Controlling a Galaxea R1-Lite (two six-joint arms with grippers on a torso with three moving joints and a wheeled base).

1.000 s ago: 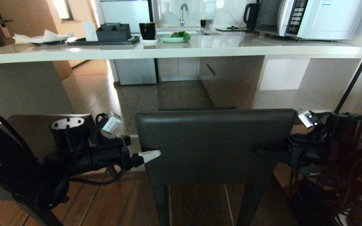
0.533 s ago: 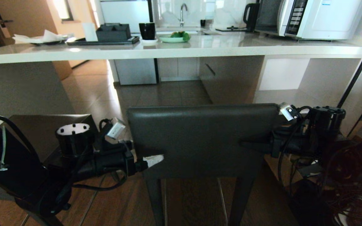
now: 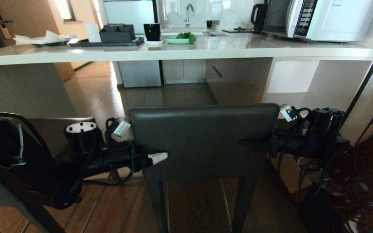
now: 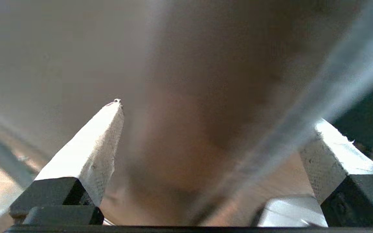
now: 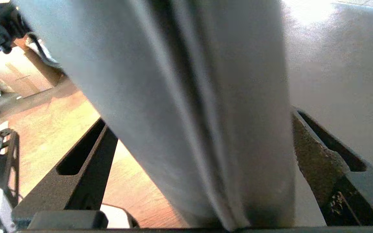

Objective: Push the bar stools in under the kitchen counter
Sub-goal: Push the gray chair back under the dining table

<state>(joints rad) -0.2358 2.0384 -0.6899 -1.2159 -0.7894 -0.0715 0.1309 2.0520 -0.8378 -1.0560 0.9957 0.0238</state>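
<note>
Kitchen floor of brown wood planks gives way to glossy tiles under the kitchen counter (image 3: 186,51), whose pale stone top runs across the far side of the head view. One bar stool (image 3: 202,139) stands in front of the counter, its dark grey backrest facing the robot, its slim legs on the wood, and it is not yet tucked beneath the top. At the backrest's left edge sits the left gripper (image 3: 155,158), spread wide, one white fingertip lying against the leather; the left wrist view shows both white fingers (image 4: 102,142) far apart with the blurred backrest close ahead. At the opposite edge the right gripper (image 3: 254,144) is likewise fully spread, and the right wrist view shows the backrest's grey edge (image 5: 193,106) between its two dark fingers (image 5: 83,165), neither clamped on it. A second stool's seat (image 3: 44,127) shows partly behind the left arm. Farther off, the counter carries a black tray (image 3: 107,42), a black cup (image 3: 152,31), a green plate (image 3: 179,39), a kettle (image 3: 259,14) and a white microwave (image 3: 329,17).
</note>
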